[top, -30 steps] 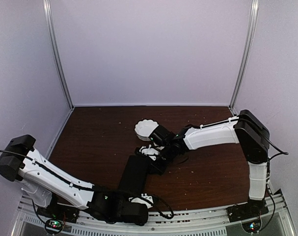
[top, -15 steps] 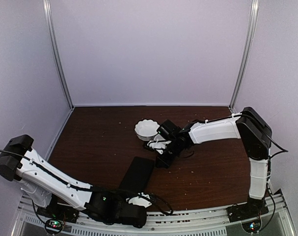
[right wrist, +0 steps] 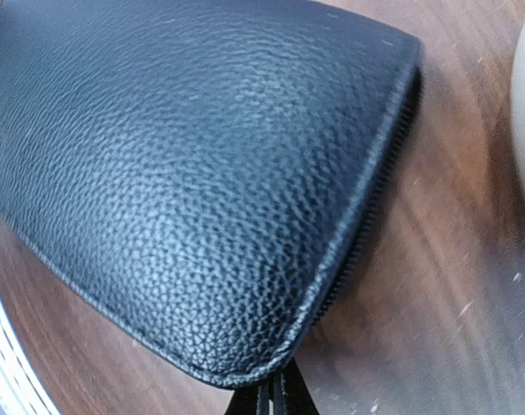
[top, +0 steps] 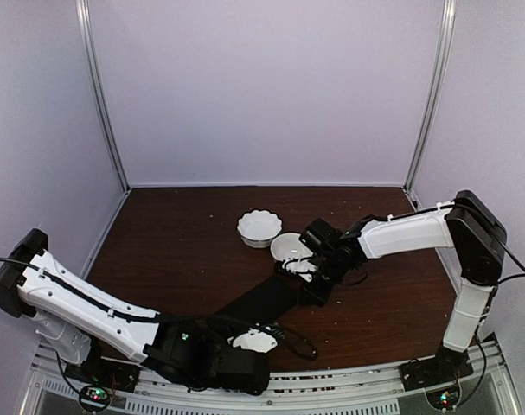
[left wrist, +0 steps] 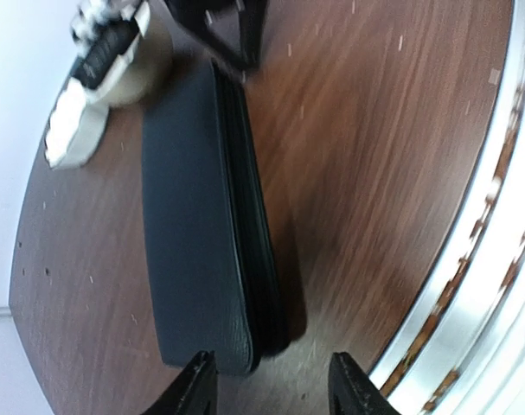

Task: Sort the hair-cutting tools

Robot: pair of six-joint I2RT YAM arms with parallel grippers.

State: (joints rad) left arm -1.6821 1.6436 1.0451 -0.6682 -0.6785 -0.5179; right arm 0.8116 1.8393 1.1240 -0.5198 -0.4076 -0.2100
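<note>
No scissors or black clips show in any view. The black zip case (top: pixel 269 299) lies closed and slanted on the brown table. My right gripper (top: pixel 312 282) is shut on the case's far corner; in the right wrist view its fingers (right wrist: pixel 275 399) are pressed together under the zip edge of the case (right wrist: pixel 201 173). My left gripper (top: pixel 260 341) is open at the case's near end. In the left wrist view it (left wrist: pixel 275 389) stands apart from the case (left wrist: pixel 197 233) and holds nothing.
A scalloped white bowl (top: pixel 259 226) stands at the table's middle back. A smooth white bowl (top: pixel 288 246) sits just beside my right gripper. The metal rail (left wrist: pixel 487 259) runs along the table's near edge, close to the case.
My right gripper has moved right, dragging the case's far end so the case turned. The smooth bowl has come into view. My left arm has risen.
</note>
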